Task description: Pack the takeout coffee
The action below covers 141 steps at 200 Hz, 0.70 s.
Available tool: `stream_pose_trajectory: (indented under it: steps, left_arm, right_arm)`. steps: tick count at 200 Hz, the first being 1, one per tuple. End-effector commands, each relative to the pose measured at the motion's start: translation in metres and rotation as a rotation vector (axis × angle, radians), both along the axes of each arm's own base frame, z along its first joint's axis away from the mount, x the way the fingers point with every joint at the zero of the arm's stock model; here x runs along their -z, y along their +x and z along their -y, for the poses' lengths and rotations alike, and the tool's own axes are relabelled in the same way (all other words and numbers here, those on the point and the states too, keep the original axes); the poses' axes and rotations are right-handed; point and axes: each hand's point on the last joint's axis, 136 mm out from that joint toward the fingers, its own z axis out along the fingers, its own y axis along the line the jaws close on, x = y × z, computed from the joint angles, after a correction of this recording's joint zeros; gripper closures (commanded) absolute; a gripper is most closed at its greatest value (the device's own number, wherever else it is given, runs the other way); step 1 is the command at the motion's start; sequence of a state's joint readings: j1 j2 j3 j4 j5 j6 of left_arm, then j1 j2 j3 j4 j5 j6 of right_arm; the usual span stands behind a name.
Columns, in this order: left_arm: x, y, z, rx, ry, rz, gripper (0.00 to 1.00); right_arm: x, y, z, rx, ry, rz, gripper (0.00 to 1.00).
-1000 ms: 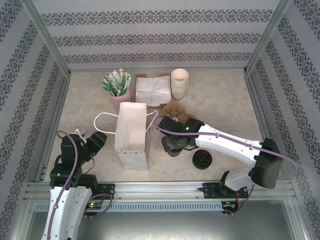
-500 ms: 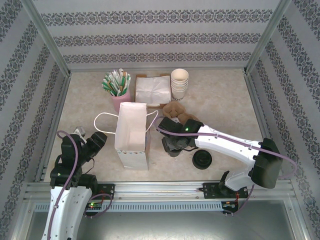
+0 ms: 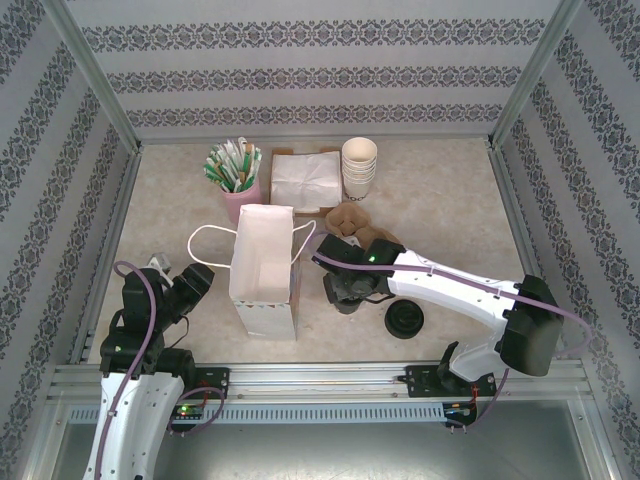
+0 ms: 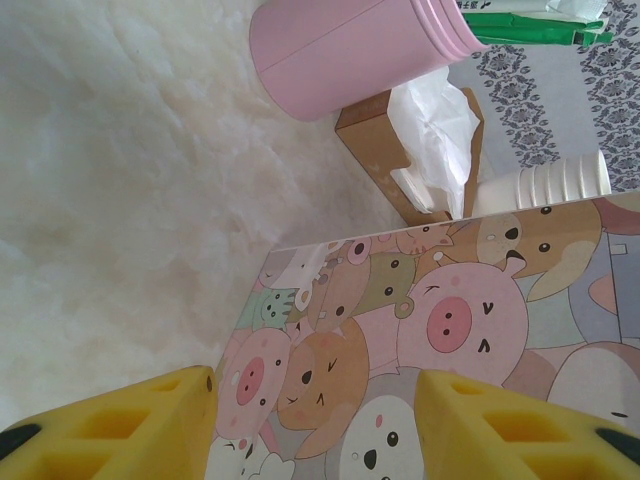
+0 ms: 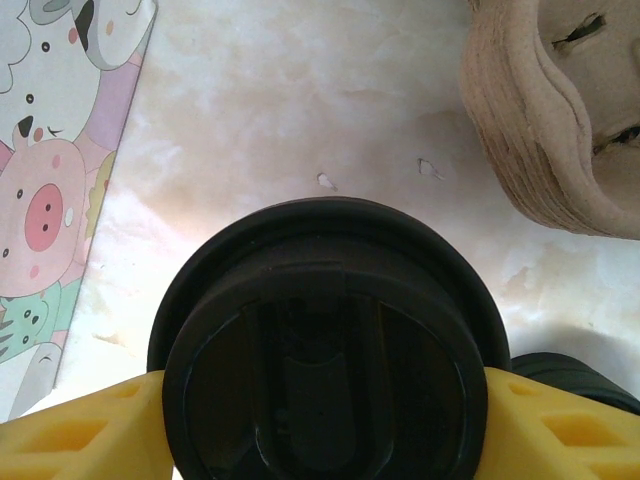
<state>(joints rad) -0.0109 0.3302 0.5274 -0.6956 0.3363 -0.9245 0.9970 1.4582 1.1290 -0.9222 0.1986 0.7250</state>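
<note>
Left claw (image 4: 315, 405) half open, cartoon-pig bag (image 4: 450, 330) ahead, pink cup (image 4: 350, 45), napkin box (image 4: 380, 160), stacked cream cups (image 4: 545, 185) beyond

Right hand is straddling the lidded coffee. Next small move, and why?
Probably close the right hand on the coffee cup. Its fingers sit either side of it, but I can't tell whether they grip yet. The open paper bag stands just to its left, so a firm hold comes before lifting.
</note>
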Motion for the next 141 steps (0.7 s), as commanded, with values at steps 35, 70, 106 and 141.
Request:
stream_pose_trajectory:
  steps: [35, 70, 106, 141]
  left_arm:
    - [0.001, 0.001, -0.004, -0.011, 0.017, 0.007, 0.45]
    - [0.002, 0.0, -0.004, -0.011, 0.018, 0.005, 0.45]
    - [0.002, 0.0, -0.004, -0.012, 0.018, 0.003, 0.45]
    - [0.002, 0.001, -0.004, -0.012, 0.02, 0.005, 0.45]
  right_arm:
    - [0.079, -0.066, 0.046, 0.024, -0.258, -0.384, 0.4]
    - [0.084, -0.066, 0.058, -0.018, -0.391, -0.388, 0.41]
    - [0.087, -0.068, 0.061, -0.042, -0.411, -0.401, 0.41]
    - [0.075, -0.059, 0.049, -0.068, -0.32, -0.345, 0.41]
